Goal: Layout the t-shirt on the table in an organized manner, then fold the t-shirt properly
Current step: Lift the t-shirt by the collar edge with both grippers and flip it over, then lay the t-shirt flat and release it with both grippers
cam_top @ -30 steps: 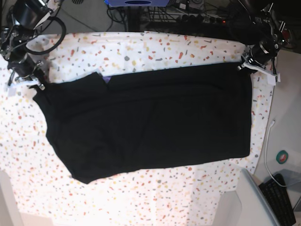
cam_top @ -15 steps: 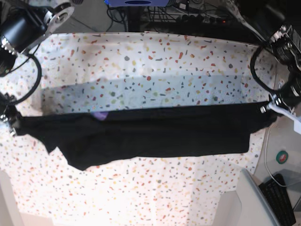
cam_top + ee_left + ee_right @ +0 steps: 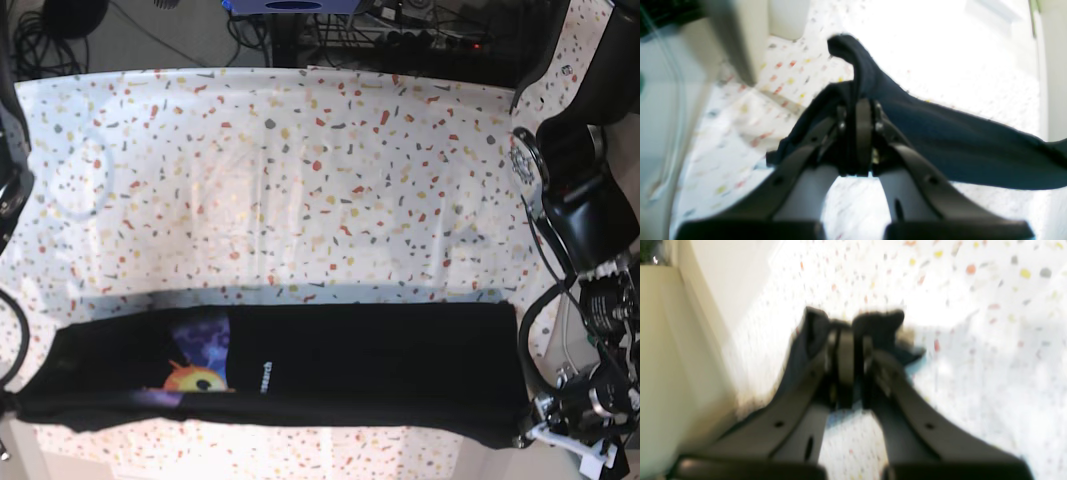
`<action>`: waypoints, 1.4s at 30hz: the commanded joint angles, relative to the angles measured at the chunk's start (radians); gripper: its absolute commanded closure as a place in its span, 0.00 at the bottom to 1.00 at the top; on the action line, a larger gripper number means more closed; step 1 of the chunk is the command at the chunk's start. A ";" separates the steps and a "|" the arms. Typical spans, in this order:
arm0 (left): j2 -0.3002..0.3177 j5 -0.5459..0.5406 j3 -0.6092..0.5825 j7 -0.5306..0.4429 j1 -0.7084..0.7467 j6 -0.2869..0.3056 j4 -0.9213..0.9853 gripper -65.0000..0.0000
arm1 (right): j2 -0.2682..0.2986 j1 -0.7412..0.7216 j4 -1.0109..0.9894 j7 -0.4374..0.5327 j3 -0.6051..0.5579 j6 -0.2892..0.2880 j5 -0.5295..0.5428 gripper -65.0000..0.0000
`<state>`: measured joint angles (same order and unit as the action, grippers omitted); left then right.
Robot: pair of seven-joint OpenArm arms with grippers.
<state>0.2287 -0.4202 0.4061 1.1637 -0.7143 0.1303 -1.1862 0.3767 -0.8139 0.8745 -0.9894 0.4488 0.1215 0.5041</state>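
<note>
While the black soft-cloth t-shirt (image 3: 330, 365) hangs stretched as a long band across the near side of the white terrazzo-speckled cloth table (image 3: 300, 180), its lower hem runs close to the table's near edge and its left end reaches almost to the left border of the base view, its right end stopping well short of the right border. Behind the band, the whole far stretch of speckled cloth lies bare, with a faint shadow strip just beyond the shirt's upper edge. At the right, the dark left arm (image 3: 580, 200) crowds the table's corner.

Only the base view shows the full garment: a colourful orange and purple print (image 3: 195, 372) and a small line of white lettering (image 3: 262, 375) sit on its left part. The wrist views give what that view hides. From the left wrist camera, the left gripper (image 3: 858, 110) has its dark fingers (image 3: 864, 126) pressed together on a bunched fold of the shirt (image 3: 940, 140), which trails off to the right above the speckled cloth. From the right wrist camera, blurred, the right gripper (image 3: 850, 340) is likewise clamped tight on a dark wad of the fabric (image 3: 878, 321), near a plain pale surface (image 3: 680, 356) at the table's edge.

The shirt's long axis runs left to right across the base view, between the two grippers.
</note>
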 commanded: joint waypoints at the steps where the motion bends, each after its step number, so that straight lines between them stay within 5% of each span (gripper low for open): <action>1: 0.022 -0.010 -0.036 -0.069 -0.084 -0.001 0.044 1.00 | 0.038 -0.086 -0.033 0.059 -0.034 -0.003 0.008 1.00; 8: 0.015 -0.016 -0.144 -0.279 -0.377 -0.001 0.411 1.00 | 0.104 -0.335 -0.226 0.275 -0.215 -0.010 0.009 1.00; 16: 0.013 -0.021 -0.143 -0.327 -0.476 -0.001 0.458 1.00 | 0.132 -0.396 -0.202 0.317 -0.265 -0.010 0.012 1.00; 24: 0.024 -0.021 -0.141 -0.325 -0.069 -0.001 0.243 1.00 | 0.120 -0.048 -0.041 0.189 -0.163 -0.012 0.015 1.00; 29: 0.034 -0.021 -0.141 -0.310 0.232 -0.001 0.078 1.00 | 0.058 0.238 0.088 0.119 -0.045 -0.012 0.015 1.00; 33: 0.031 -0.021 -0.137 -0.304 0.405 -0.001 0.015 1.00 | 0.009 0.451 0.122 0.151 0.011 -0.015 0.015 1.00; 42: 0.008 -0.018 0.029 -0.302 0.669 0.001 -0.105 1.00 | -0.043 0.772 0.142 0.254 0.143 -0.202 0.015 1.00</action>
<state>0.2184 -0.4473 0.4263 0.8894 -0.0288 0.1390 -1.2667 0.3103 -0.0368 1.0004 -0.7570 0.5831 -0.0914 0.5331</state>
